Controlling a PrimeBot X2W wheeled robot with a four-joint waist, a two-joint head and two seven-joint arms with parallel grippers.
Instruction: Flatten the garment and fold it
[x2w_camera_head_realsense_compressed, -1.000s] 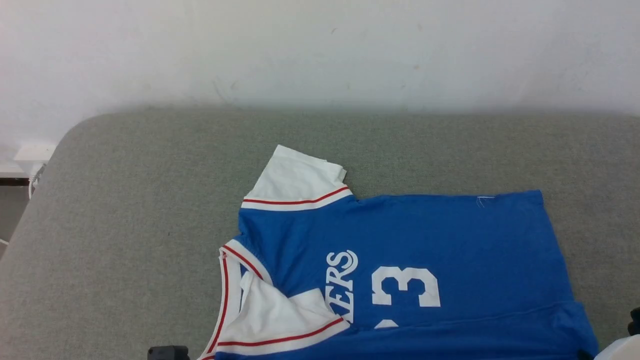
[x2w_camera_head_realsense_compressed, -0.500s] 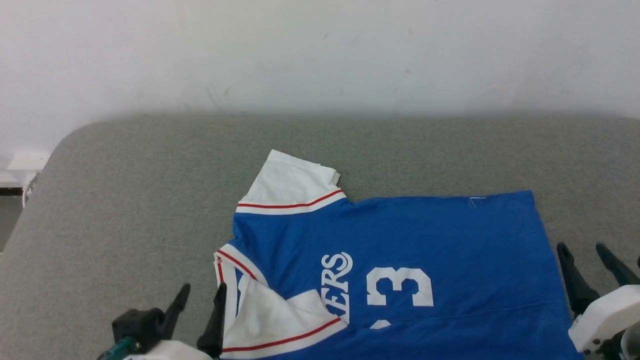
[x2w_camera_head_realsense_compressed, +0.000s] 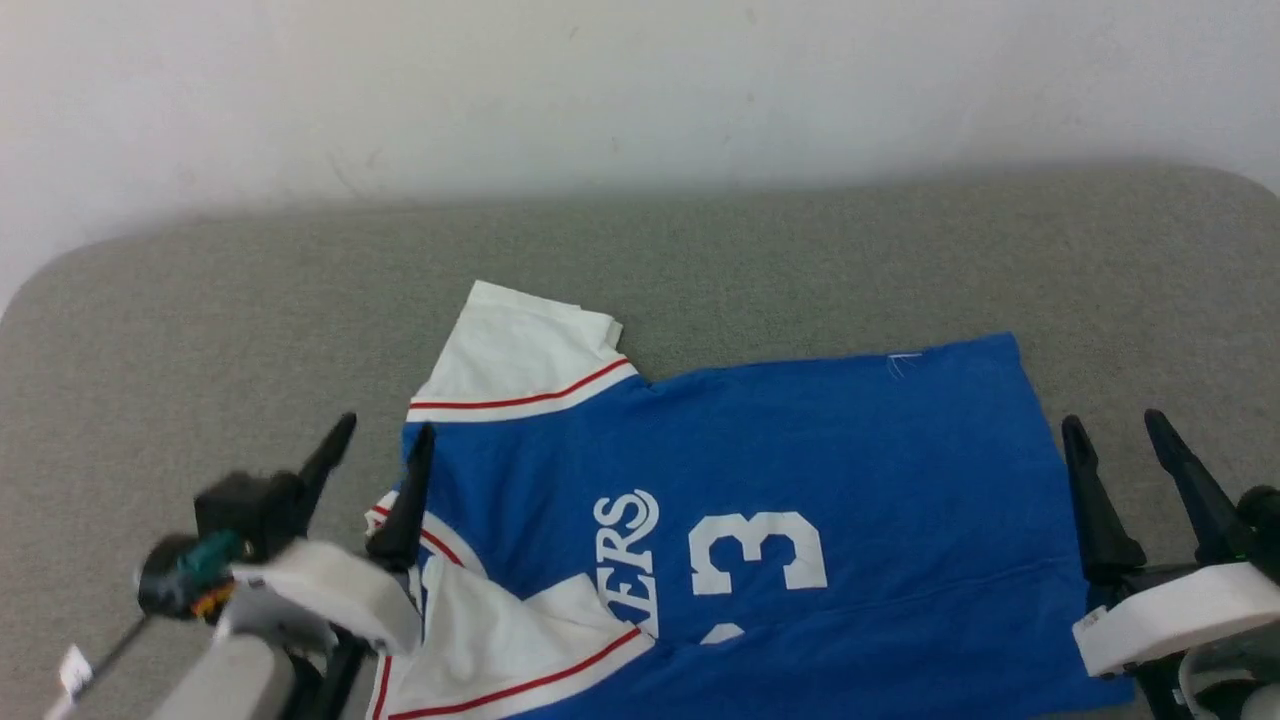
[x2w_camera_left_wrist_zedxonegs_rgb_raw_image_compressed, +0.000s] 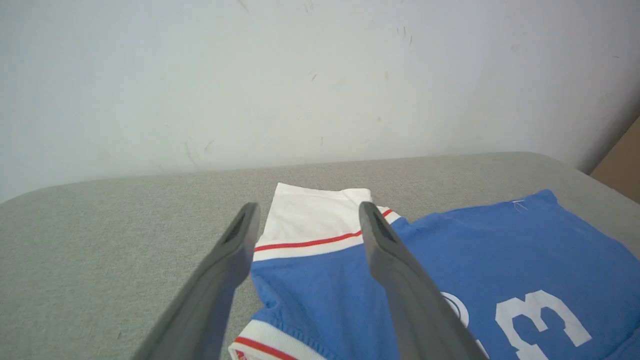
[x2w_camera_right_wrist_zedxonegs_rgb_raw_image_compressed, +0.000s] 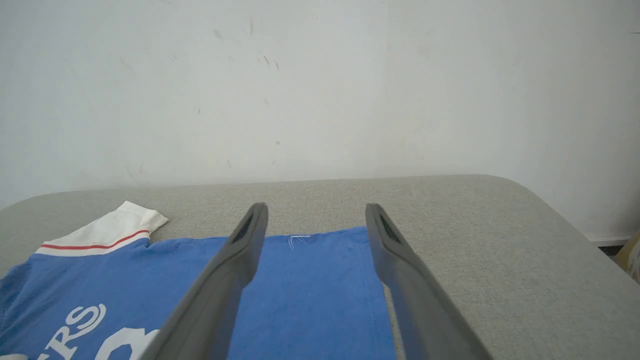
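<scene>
The garment (x2w_camera_head_realsense_compressed: 800, 460), a royal-blue jersey with white lettering and a white 3, lies on the grey surface with its near long side folded over. One white sleeve (x2w_camera_head_realsense_compressed: 515, 355) with red trim points away from me; the other sleeve (x2w_camera_head_realsense_compressed: 500, 640) is folded onto the body. My left gripper (x2w_camera_head_realsense_compressed: 382, 432) hovers open by the collar end, with the far sleeve (x2w_camera_left_wrist_zedxonegs_rgb_raw_image_compressed: 312, 227) between its fingers in the left wrist view. My right gripper (x2w_camera_head_realsense_compressed: 1115, 425) hangs open beside the hem; the hem edge (x2w_camera_right_wrist_zedxonegs_rgb_raw_image_compressed: 320, 270) shows between its fingers in the right wrist view.
The grey padded surface (x2w_camera_head_realsense_compressed: 200, 330) has rounded corners and stands against a white wall (x2w_camera_head_realsense_compressed: 640, 90). Bare surface lies to the left of the jersey and beyond it. A brown panel (x2w_camera_left_wrist_zedxonegs_rgb_raw_image_compressed: 620, 160) shows past the surface's right end.
Both grippers have risen into the head view and moved forward along the two ends of the jersey. The head camera has shifted, so the whole scene sits further left and higher.
</scene>
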